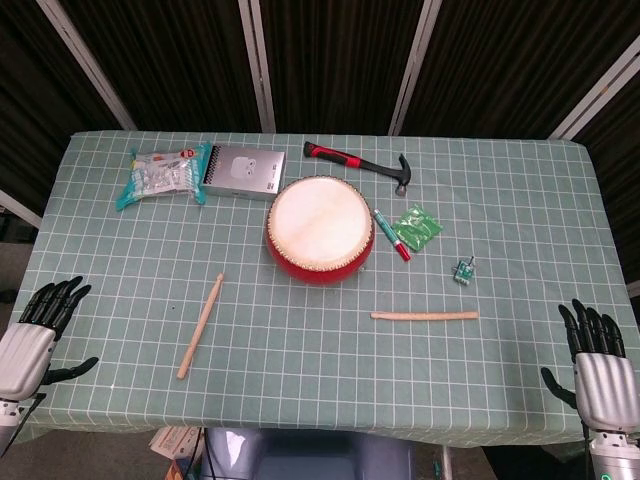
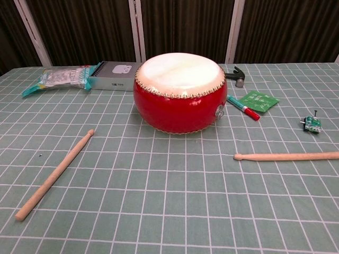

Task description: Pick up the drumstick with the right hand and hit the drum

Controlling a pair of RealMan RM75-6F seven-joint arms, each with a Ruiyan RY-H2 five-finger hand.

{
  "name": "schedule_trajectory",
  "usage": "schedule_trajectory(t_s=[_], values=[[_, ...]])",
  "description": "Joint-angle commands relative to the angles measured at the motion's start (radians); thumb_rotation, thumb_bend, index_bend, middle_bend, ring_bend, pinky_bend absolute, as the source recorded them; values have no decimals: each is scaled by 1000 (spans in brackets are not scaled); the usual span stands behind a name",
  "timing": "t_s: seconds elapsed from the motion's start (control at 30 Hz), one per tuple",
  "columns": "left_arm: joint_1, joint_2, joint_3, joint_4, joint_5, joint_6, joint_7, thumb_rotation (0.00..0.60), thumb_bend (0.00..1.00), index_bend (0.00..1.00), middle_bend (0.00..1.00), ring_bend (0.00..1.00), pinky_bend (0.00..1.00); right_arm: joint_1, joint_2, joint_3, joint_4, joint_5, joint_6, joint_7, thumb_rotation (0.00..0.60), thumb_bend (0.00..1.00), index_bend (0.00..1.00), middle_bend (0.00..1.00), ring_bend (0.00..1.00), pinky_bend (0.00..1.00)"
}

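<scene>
A red drum (image 1: 320, 228) (image 2: 180, 94) with a pale skin stands upright at the table's middle. One wooden drumstick (image 1: 424, 316) (image 2: 288, 156) lies flat to the drum's front right, tip toward the drum. A second drumstick (image 1: 200, 326) (image 2: 54, 174) lies slanted at the front left. My right hand (image 1: 597, 362) hovers open above the front right corner, well to the right of the nearer stick, holding nothing. My left hand (image 1: 38, 330) is open at the front left edge, empty. Neither hand shows in the chest view.
Behind the drum lie a hammer (image 1: 360, 164), a grey box (image 1: 244, 171) and a plastic packet (image 1: 160, 174). Right of the drum are a red-green marker (image 1: 391, 235), a green sachet (image 1: 418, 226) and a small green part (image 1: 464, 270). The table is covered by a green checked cloth (image 1: 300, 370).
</scene>
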Motion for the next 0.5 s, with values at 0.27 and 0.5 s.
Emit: schedule_trajectory(t_s=[0.27,0.5], values=[[3,2,1,3,3,8,-4,600,0,0,0,0,10,2,-1,-1,1,-4,-1,-5,600,268,0,0,4,67],[7,2,3,10,-1,8,-11,600,0,0,0,0,10,8,-3,1,-2,2,-13,-10,600,269,0,0,4,67]])
